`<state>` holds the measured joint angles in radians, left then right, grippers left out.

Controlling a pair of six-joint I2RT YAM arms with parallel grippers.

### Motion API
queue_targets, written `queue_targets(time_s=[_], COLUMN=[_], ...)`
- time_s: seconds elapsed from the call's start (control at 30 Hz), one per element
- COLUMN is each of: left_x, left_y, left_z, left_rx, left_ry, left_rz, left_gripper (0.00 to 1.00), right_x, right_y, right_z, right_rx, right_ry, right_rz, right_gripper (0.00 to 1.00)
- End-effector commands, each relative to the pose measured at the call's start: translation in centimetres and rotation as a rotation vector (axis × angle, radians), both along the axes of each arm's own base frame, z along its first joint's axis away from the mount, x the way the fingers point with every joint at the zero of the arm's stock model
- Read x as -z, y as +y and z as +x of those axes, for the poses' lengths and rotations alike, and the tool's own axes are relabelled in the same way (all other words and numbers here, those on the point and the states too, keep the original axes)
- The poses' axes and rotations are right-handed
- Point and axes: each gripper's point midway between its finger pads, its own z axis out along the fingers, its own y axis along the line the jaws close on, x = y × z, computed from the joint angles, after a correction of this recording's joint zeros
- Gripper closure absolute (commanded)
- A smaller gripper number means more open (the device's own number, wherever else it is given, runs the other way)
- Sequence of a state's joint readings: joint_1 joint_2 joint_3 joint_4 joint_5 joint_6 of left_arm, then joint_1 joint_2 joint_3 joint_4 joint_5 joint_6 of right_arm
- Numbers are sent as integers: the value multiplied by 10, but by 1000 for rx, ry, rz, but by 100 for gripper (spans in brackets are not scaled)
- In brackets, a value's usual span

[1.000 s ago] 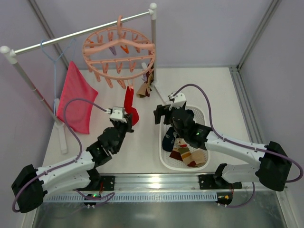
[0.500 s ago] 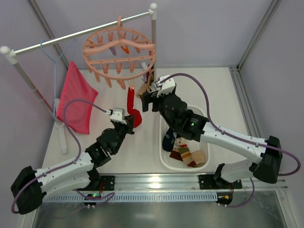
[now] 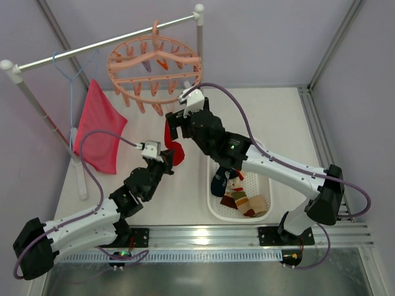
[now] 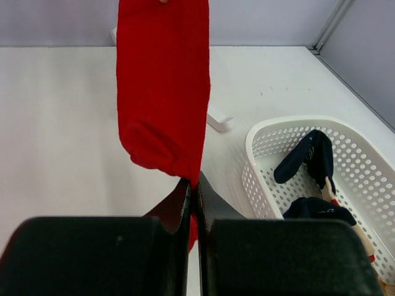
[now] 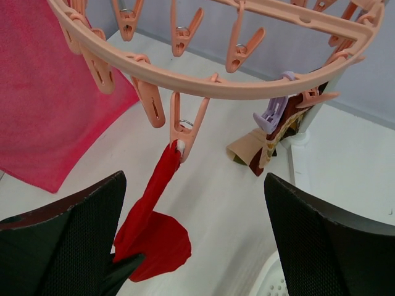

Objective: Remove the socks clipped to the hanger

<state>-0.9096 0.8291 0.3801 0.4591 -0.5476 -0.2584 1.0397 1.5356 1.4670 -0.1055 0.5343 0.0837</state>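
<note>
The left end effector [image 4: 196,185] was clamped shut on the lower end of the red sock [image 4: 163,92], apparently to pull it taut beneath the hanger [image 5: 210,77]. The right end effector [image 3: 175,125] hovered wide open and empty before the peg [image 5: 185,132] pinning the sock's cuff, seemingly poised to squeeze it open.

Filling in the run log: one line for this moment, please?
left gripper: shut on red sock | right gripper: open, facing clip | hanger: patterned sock clipped | basket: socks inside
</note>
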Motion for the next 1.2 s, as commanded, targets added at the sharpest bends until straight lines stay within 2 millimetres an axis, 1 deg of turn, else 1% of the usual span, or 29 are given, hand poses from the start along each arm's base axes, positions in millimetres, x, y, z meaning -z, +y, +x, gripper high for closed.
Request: queue_targets(time_s=[0.0,0.1,0.13,0.17,0.43,0.47,0.63,0.67,0.7,0.77,0.8,0.83,1.03,1.17], left_x=[-6,-8,-7,-8,-10,-10,-11,-12,-13,-12,-12,-12,-14,-15], left_y=[-3,-3,-3,-3,-1,-1,0,0,0,-1,-1,-1,0,1], left_z=[-2,-2,-2,-3,-4,-4,-5,-6,-6,-6,-6,-6,-7,-8], left_rx=[16,17,19,20,17,17,22,22,24,25,25,27,30,28], left_ry=[-15,-18,-17,-18,-23,-24,-28,-29,-31,-29,-28,-29,-34,-37], left_rz=[-31,-36,-35,-40,-45,-46,-54,-57,-61,-59,-60,-59,-67,-73], left_gripper=[100,100,100,100,99,100,100,100,100,99,100,100,99,100], right_x=[-12,-13,-8,-10,-4,-6,-5,-8,-4,-9,-8,-3,-6,-6], right_y=[9,13,16,18,35,37,44,45,48,49,50,53,50,46], right_z=[-3,0,2,2,8,8,15,17,19,24,26,29,39,45], right_rx=[-33,-27,-27,-32,-54,-57,-42,-38,-35,-14,-7,0,62,101], right_ry=[-7,-2,3,3,21,17,4,-7,-9,-22,-23,-18,-51,-73], right_rz=[-3,-11,-22,-22,-25,-18,-21,-10,-18,-11,-17,-29,-17,-15], right_gripper=[8,8,8,8,9,9,9,9,9,9,9,9,12,16])
